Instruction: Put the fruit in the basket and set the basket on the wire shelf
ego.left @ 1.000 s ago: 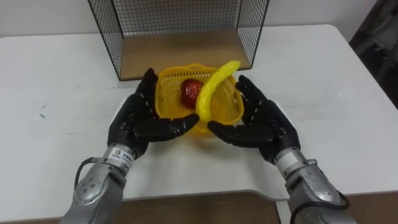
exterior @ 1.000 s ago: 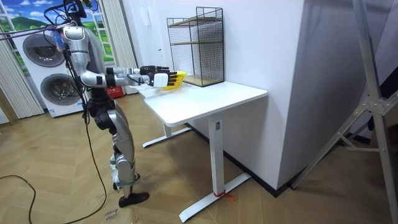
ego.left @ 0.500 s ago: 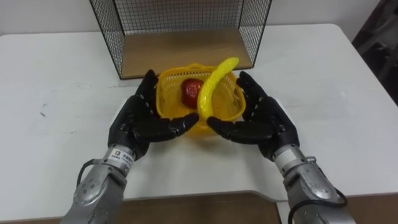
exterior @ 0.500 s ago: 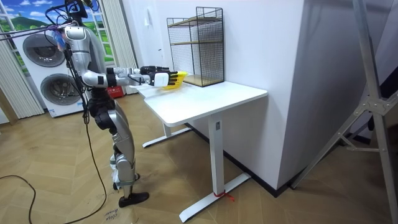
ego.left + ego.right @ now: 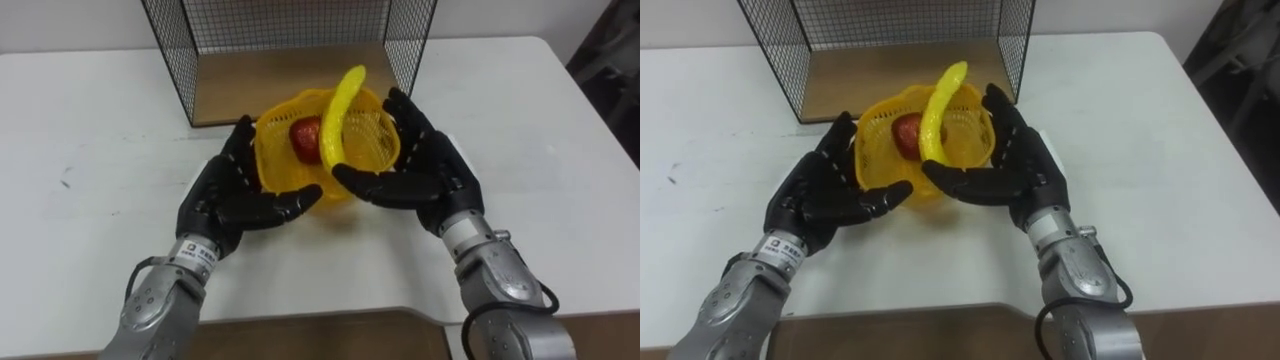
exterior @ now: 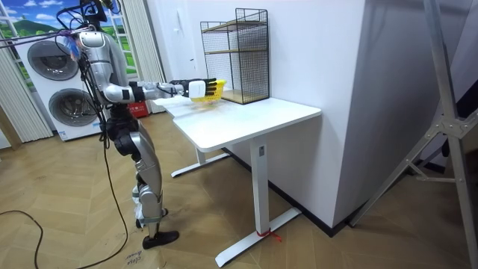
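A yellow mesh basket (image 5: 372,136) hangs tilted just above the white table (image 5: 90,130), pressed between my two black hands. A long yellow banana (image 5: 336,108) lies across it and sticks up past the far rim; a red apple (image 5: 305,138) rests inside. My left hand (image 5: 232,192) is open against the basket's left side, thumb reaching under it. My right hand (image 5: 428,168) is open against the right side, a little higher, thumb under the front. The black wire shelf (image 5: 290,30) with its wooden floor (image 5: 280,78) stands directly behind. In the room view the basket (image 6: 213,91) is near the shelf (image 6: 240,54).
The table's front edge (image 5: 330,316) runs close below my wrists. The shelf's mesh side walls (image 5: 172,60) bound its opening on both sides. In the room view I stand at the table's long front side, with washing machines (image 6: 52,90) behind me.
The basket has risen off the table and tipped, carried a little toward the shelf. My right hand has gone up and forward more than the left; the banana now points steeper.
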### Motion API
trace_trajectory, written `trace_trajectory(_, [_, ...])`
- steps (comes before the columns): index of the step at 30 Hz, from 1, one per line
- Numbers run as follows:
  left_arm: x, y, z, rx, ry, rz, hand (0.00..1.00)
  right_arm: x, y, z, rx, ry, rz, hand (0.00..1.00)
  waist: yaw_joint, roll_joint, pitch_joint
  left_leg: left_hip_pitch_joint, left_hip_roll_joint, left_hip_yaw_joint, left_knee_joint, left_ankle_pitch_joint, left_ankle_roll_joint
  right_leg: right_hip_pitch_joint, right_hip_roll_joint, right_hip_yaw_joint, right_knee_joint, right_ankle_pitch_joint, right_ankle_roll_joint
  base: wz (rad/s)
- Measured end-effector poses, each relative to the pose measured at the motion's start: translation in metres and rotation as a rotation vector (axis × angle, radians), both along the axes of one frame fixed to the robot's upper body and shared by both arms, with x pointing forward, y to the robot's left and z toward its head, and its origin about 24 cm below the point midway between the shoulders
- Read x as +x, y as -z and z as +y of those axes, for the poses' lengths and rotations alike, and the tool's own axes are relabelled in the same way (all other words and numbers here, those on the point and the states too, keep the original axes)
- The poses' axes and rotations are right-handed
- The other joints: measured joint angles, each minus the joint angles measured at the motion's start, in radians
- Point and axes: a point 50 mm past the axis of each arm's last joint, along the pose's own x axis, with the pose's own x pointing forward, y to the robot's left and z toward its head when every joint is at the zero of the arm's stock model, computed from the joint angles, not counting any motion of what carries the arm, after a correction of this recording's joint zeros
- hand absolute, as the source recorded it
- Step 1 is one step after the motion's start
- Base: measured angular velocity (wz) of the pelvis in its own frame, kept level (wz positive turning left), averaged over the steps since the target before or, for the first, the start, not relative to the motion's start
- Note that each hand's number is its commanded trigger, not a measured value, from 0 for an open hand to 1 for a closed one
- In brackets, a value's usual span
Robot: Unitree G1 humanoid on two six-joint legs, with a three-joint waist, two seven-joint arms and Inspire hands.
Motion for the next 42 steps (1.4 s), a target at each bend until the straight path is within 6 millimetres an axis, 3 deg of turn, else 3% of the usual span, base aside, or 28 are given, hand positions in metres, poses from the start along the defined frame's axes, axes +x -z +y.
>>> trace_trajectory(12, [0.002, -0.027, -0.001, -0.023, -0.016, -0.118, 0.00, 0.000, -0.006, 0.001, -0.003, 0.007, -0.024, 0.00, -0.003, -0.008, -0.0034, -0.009, 0.001, -0.003, 0.021, 0.000, 0.000, -0.011, -0.001, 0.010, 0.022, -0.003, -0.004, 0.00])
trace_trajectory(26, [0.004, -0.030, 0.000, -0.023, -0.027, -0.133, 0.00, 0.000, -0.007, 0.001, -0.001, 0.017, -0.036, 0.00, -0.004, -0.009, -0.0032, -0.032, 0.003, -0.012, 0.050, -0.002, -0.003, -0.024, 0.001, 0.003, 0.045, -0.011, -0.007, 0.02])
trace_trajectory(31, [0.006, -0.034, 0.001, -0.021, -0.037, -0.156, 0.00, 0.000, -0.010, 0.001, 0.006, 0.009, -0.052, 0.00, 0.020, -0.008, -0.0023, -0.068, 0.021, -0.009, 0.156, -0.028, -0.014, -0.037, 0.000, -0.001, 0.098, -0.035, -0.018, -0.02])
trace_trajectory(33, [0.006, -0.035, 0.003, -0.021, -0.046, -0.167, 0.00, 0.000, -0.011, 0.001, 0.012, -0.007, -0.068, 0.00, 0.022, -0.009, -0.0002, -0.092, 0.043, -0.007, 0.245, -0.069, -0.022, -0.050, 0.004, -0.013, 0.157, -0.080, -0.030, 0.06])
trace_trajectory(35, [0.006, -0.036, 0.004, -0.020, -0.048, -0.168, 0.00, -0.001, -0.010, 0.002, 0.012, -0.016, -0.067, 0.00, 0.021, -0.013, 0.0025, -0.105, 0.052, -0.003, 0.310, -0.080, -0.029, -0.053, 0.008, -0.011, 0.196, -0.114, -0.032, 0.14])
trace_trajectory(37, [0.006, -0.036, 0.004, -0.019, -0.049, -0.169, 0.00, -0.001, -0.010, 0.002, 0.011, -0.027, -0.071, 0.00, 0.022, -0.016, 0.0048, -0.118, 0.057, -0.003, 0.364, -0.079, -0.029, -0.052, 0.011, -0.009, 0.224, -0.143, -0.037, 0.05])
trace_trajectory(40, [0.005, -0.033, 0.008, -0.016, -0.064, -0.162, 0.00, -0.001, -0.009, 0.003, 0.005, -0.040, -0.066, 0.00, 0.022, -0.014, 0.0071, -0.156, 0.079, -0.002, 0.451, -0.058, -0.039, -0.031, 0.022, -0.007, 0.236, -0.149, -0.064, 0.01])
trace_trajectory(41, [0.005, -0.033, 0.008, -0.015, -0.062, -0.158, 0.00, -0.001, -0.007, 0.004, 0.010, -0.040, -0.060, 0.00, 0.022, -0.018, 0.0105, -0.200, 0.074, -0.008, 0.481, -0.050, -0.040, -0.028, 0.017, -0.003, 0.236, -0.148, -0.073, 0.11])
trace_trajectory(42, [0.005, -0.032, 0.007, -0.017, -0.059, -0.156, 0.00, -0.001, -0.007, 0.003, 0.007, -0.039, -0.056, 0.00, 0.020, -0.019, 0.0095, -0.250, 0.062, -0.009, 0.442, -0.051, -0.039, -0.031, 0.015, 0.002, 0.232, -0.150, -0.076, 0.07])
